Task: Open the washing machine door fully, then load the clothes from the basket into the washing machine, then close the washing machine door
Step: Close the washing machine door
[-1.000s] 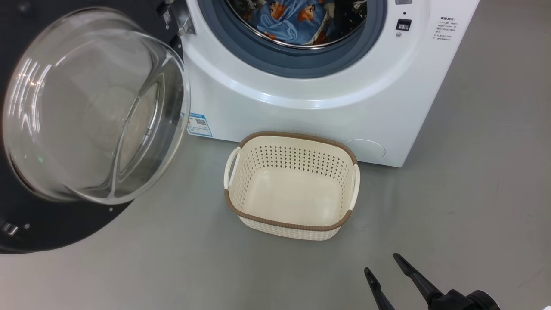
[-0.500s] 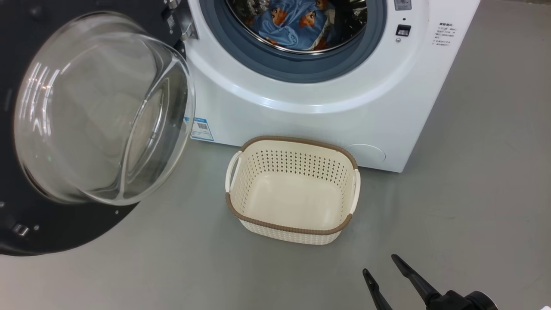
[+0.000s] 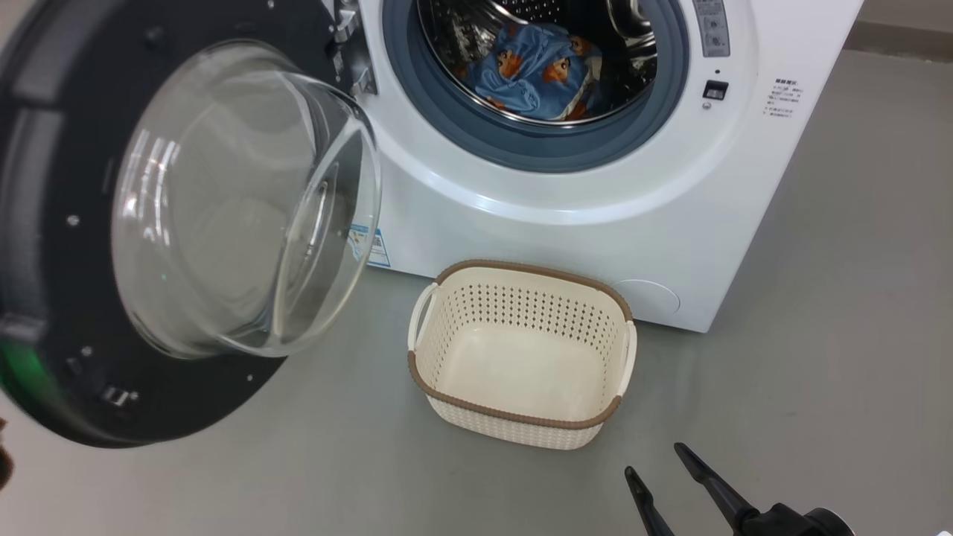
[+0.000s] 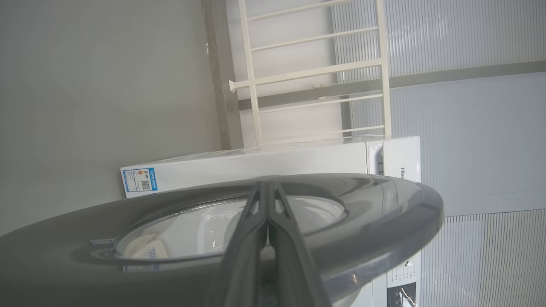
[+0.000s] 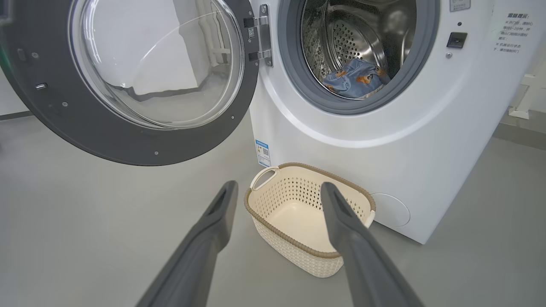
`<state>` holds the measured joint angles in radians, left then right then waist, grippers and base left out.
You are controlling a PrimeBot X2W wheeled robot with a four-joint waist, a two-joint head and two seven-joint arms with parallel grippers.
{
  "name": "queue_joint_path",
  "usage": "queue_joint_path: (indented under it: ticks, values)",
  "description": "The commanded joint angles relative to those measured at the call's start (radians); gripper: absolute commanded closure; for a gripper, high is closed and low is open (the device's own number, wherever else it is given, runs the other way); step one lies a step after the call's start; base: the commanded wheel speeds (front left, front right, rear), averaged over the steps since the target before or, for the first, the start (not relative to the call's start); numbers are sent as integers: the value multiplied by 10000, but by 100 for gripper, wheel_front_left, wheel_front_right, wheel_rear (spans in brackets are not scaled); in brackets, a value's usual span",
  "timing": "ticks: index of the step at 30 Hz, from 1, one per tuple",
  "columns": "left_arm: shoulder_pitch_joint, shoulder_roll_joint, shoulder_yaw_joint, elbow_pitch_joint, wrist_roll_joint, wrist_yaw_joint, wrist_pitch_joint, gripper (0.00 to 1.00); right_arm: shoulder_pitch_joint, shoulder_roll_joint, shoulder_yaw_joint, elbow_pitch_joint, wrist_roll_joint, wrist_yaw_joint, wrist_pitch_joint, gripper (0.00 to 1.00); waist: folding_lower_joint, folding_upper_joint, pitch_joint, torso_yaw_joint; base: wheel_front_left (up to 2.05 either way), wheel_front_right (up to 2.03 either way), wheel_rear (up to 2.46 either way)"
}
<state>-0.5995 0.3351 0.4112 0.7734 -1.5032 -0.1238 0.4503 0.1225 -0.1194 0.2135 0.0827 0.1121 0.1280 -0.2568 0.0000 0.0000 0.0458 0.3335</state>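
Note:
The washing machine door (image 3: 45, 223) stands swung open to the left, its clear glass bowl (image 3: 238, 201) bulging toward me. In the steel drum of the white washing machine (image 3: 558, 231) lie the light blue bear-print clothes (image 3: 540, 71), also seen in the right wrist view (image 5: 356, 79). On the floor before the machine the cream basket (image 3: 521, 417) holds nothing. My right gripper (image 3: 656, 458) hovers open low at the right, short of the basket (image 5: 298, 251). My left gripper (image 4: 267, 184) is shut, its fingers lying along the door's glossy outer face (image 4: 384, 213).
Grey floor (image 3: 819, 335) spreads to the right of the machine and in front of the basket. A blue label sticker (image 3: 376, 246) marks the machine's lower left front. A white railing (image 4: 315, 72) stands behind the machine. A dark shape (image 3: 4, 458) sits at the left edge.
The head camera has moved, shifting the whole picture right and down. The door looks turned a little toward the machine, with more of its black rim showing. The right gripper has kept still.

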Motion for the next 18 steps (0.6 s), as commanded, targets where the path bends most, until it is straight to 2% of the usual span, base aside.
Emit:
queue_joint_path:
  ticks: [1,13,18]
  values:
    - [59,142,-26,-333,-86,-69,228,100,-104,-30,258,-178,78,27,-49,0,0,0,-130,81,0,0,0]
    - [695,-857,-692,-1949,-374,-69,1022,100,-22,51,236,-226,193,27,-49,0,0,0,-413,-15,0,0,0]
    - [1290,-1534,-1221,-2931,-285,-69,1281,100,29,173,227,-216,247,27,-49,0,0,0,-612,-117,0,0,0]
